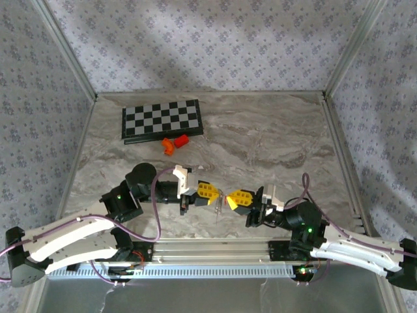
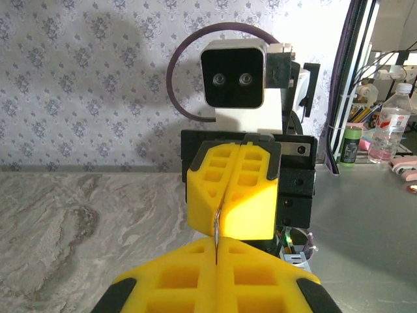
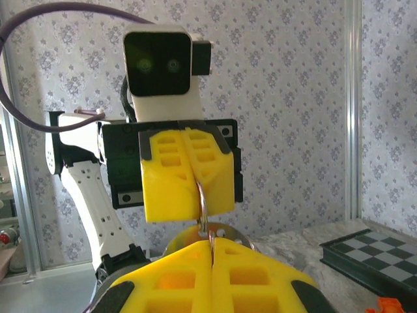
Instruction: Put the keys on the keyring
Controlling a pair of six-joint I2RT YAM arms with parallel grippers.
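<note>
No text can be read; the bottle (image 2: 389, 124) label is too blurred.

Soft daylight lights the top view unevenly: pale and dim bands cross the back wall (image 1: 208, 45), and the surface (image 1: 273, 137) shows no glare. In the left wrist view the left hand (image 2: 216, 254) is slightly blurred up close, and the right edge looks washed out.

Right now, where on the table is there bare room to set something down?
Bare tabletop: the far right, between the checkerboard and the right frame rail; also the strip from the orange blocks toward the left end effector and right end effector. Crowded: near centre, where they meet tip to tip.
</note>
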